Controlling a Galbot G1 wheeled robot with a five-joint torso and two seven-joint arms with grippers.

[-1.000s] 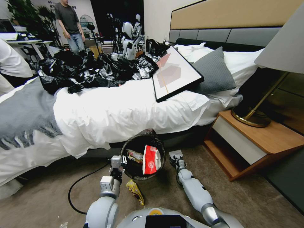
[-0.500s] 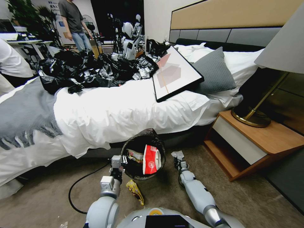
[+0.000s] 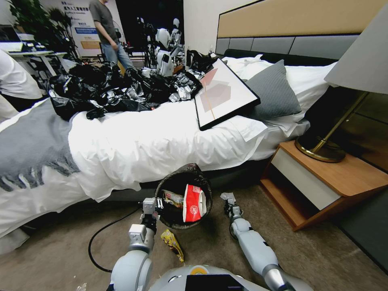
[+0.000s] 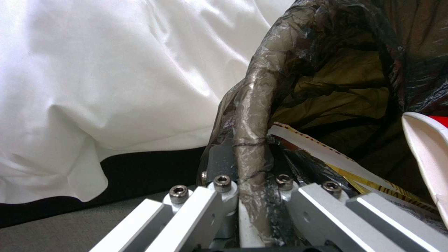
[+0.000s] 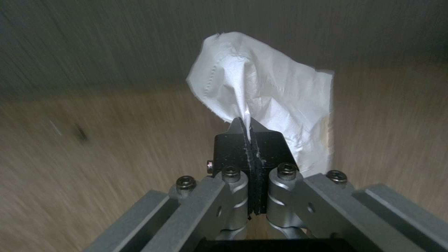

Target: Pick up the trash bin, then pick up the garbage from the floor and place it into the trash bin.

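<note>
- Beside the bed (image 3: pixel 121 149), held off the carpet: trash bin (image 3: pixel 184 176) tipped, mouth facing robot, rim pinched in left gripper (image 4: pixel 254 206).
- Right of bin: white paper (image 5: pixel 275 98) clamped upright by right gripper (image 5: pixel 250 140).
- Bin's base hidden.

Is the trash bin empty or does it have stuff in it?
Not empty. The trash bin holds a red-and-white carton and a yellow wrapper.

You see thin, crinkled, glossy plastic film lining the trash bin (image 3: pixel 184 178), pinched in your left claw (image 4: pixel 252 210) of matt brushed metal. Your right claw (image 5: pixel 247 136) has black rubbery pads clamped on soft, creased white paper (image 5: pixel 271 98). The floor (image 3: pixel 60 250) is matt, short-pile carpet.
</note>
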